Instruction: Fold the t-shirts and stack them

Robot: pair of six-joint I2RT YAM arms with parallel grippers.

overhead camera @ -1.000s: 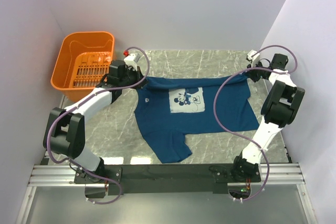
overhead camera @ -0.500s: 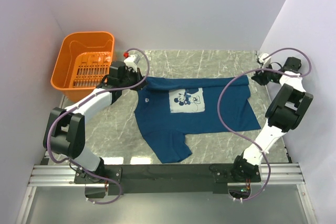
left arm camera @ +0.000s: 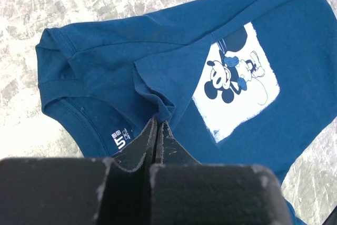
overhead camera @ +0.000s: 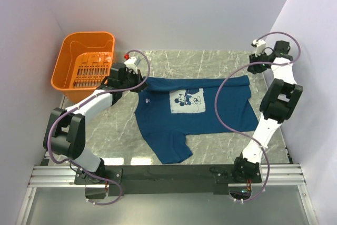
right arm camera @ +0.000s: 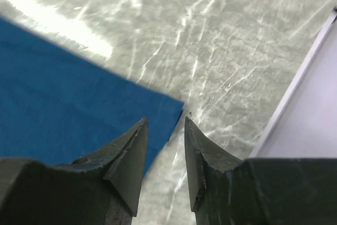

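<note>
The dark blue t-shirt [overhead camera: 195,111] lies print-up mid-frame in the top view. Limp, light cotton, it likely sags and creases, so corners suit best. The left gripper [left arm camera: 157,124] pinches a ridge of cloth by the collar; the right gripper [right arm camera: 164,130], spread, hangs over a corner.

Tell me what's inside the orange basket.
Only the basket's own slotted floor shows, and nothing can be seen lying on it. The left arm overlaps its near right edge, so that small bit is hidden.
</note>
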